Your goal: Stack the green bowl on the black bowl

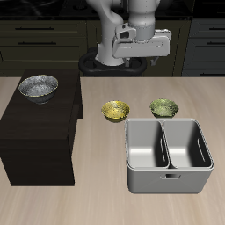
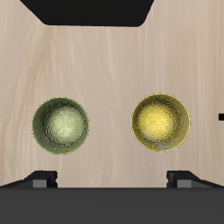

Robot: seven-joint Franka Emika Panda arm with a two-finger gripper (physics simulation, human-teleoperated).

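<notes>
- Exterior view: gripper (image 1: 143, 63) hangs high above table; finger gap cannot be told. Green bowl (image 1: 163, 107) on table beside yellow bowl (image 1: 114, 111), behind grey bin (image 1: 169, 180). Black bowl (image 1: 39, 87) atop dark cabinet (image 1: 35, 132).
- Wrist view: green bowl (image 2: 61, 125) and yellow bowl (image 2: 161, 122) apart; fingertips (image 2: 40, 178) spread wide.

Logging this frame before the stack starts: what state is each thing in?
Small olive-green bowl: upright, empty, on the table.
Small yellow-gold bowl: upright, empty, beside it, apart.
Large dark speckled bowl: upright, empty, on the dark cabinet.
Grey two-compartment bin: empty.
Gripper: raised, holding nothing.
</notes>
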